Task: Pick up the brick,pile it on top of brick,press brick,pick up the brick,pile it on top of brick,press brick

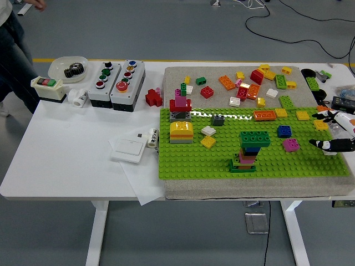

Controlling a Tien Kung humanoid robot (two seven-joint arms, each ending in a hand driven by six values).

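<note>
The white worktop (66, 166) carries a grey mat (183, 77) with a green baseplate (310, 163) on its near half. At 10 o'clock from the baseplate stand two grey button boxes (116, 83), a clear dish with a black gear (72, 70) and a small switch box (49, 87). A white wall switch (128, 149) lies on a paper sheet just left of the baseplate. Loose bricks in many colours (260, 83) are scattered on the mat at 12 o'clock. The brick tower (248, 151) stands near the middle of the baseplate: a dark green brick on top, then blue, orange and pink layers, on a wider green foot. At 3 o'clock from it lie a blue brick (284, 131) and a pink brick (291, 145). The right robot hand (335, 133) hovers at the baseplate's right edge, fingers relaxed apart, holding nothing. A person's leg (14, 61) shows at the far left.
</note>
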